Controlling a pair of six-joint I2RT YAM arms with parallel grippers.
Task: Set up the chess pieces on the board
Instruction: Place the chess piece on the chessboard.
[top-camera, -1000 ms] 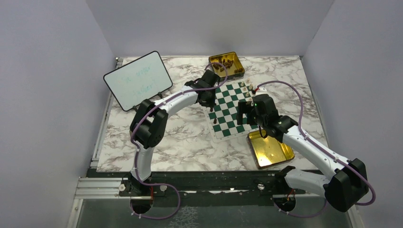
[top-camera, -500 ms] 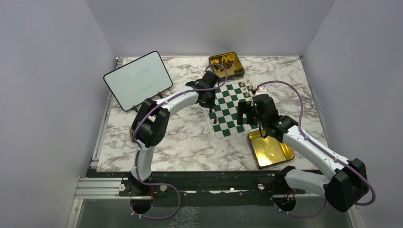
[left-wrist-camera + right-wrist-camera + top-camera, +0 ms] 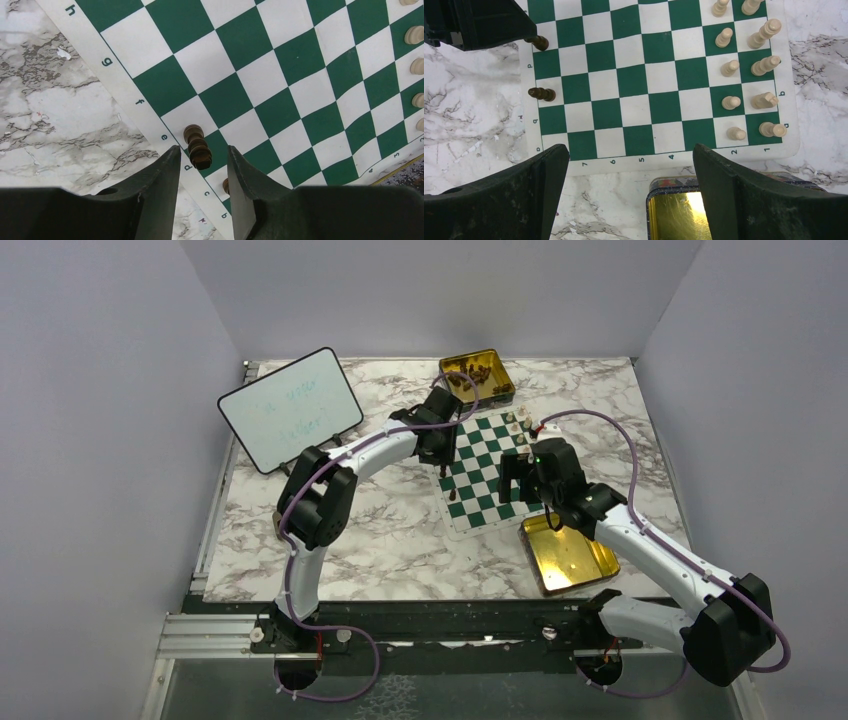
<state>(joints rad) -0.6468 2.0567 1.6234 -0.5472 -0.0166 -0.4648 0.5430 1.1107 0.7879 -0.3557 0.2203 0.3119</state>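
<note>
Dark chess piece (image 3: 226, 186), left edge of board (image 3: 250, 75): mostly hidden behind finger of left gripper (image 3: 203, 150); type indeterminable.
Cream chess pieces (image 3: 414, 35), left wrist view: cut off by picture's edge.
Near gold tin (image 3: 676, 210), right wrist view: cut off at bottom edge.
Whiteboard (image 3: 290, 408) writing: too faint to read.
Far gold tin (image 3: 478, 375) contents: dark chess pieces, too small to identify by type.

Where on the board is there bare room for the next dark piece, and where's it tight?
Free: the whole middle of the board, between the two dark pieces on one edge and the cream pieces; also the dark-edge squares nearest the tin. Tight: the two cream rows, and around the left gripper, open astride a dark piece.
</note>
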